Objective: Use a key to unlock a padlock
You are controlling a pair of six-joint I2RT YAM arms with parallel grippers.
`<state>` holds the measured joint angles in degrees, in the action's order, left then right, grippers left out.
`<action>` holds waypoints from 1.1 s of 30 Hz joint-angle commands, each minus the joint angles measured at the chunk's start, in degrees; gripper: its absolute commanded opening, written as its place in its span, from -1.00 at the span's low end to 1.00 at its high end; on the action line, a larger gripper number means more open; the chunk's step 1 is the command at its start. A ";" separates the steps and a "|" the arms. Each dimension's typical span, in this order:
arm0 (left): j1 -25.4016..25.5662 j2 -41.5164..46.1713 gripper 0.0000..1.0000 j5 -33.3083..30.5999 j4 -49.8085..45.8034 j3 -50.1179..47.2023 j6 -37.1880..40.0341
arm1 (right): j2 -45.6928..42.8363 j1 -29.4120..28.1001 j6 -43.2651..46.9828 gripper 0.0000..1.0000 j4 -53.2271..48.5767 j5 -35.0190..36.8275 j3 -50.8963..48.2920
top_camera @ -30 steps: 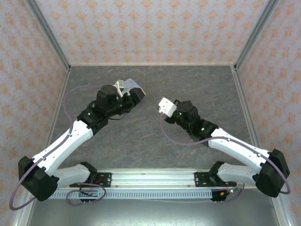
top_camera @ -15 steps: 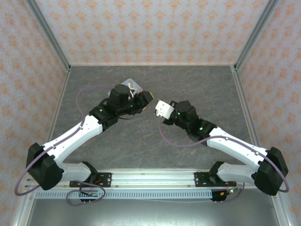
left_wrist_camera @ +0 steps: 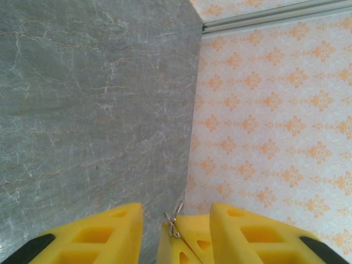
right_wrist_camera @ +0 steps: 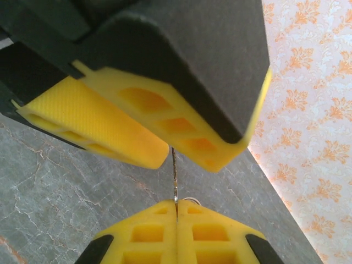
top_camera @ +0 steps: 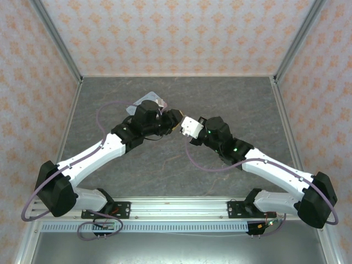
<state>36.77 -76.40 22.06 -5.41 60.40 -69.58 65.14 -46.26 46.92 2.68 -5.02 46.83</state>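
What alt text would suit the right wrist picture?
The right tool, shut, pinches a thin silvery key that points up into the gap of the open left tool, with a grey table behind.

Overhead, you get bright, even, diffuse light: the grey surface [top_camera: 165,181] shows only faint, soft shadows and no glare, and the frame is sharp throughout. In your left wrist view the surface veining is crisp, but the yellow fingers [left_wrist_camera: 93,236] at the bottom edge blur. In your right wrist view the yellow pads [right_wrist_camera: 143,234] look slightly soft, and the wallpaper [right_wrist_camera: 308,110] is bright.
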 commanded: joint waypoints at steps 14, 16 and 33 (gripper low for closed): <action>1.02 -1.15 -0.67 -1.23 1.52 2.13 -1.17 | -1.52 -0.59 -1.74 -1.00 1.23 -1.50 1.73; 1.06 -1.11 -0.74 -1.31 1.30 2.09 -1.19 | -1.59 -0.59 -2.05 -1.00 1.21 -1.61 1.69; 0.91 2.82 -1.00 -6.12 -7.75 5.67 18.91 | -8.29 0.12 -14.31 -0.16 -8.04 -7.47 -0.40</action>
<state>37.78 -76.36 18.52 -9.82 62.70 -60.31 59.70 -46.35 38.63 -3.68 -9.08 46.85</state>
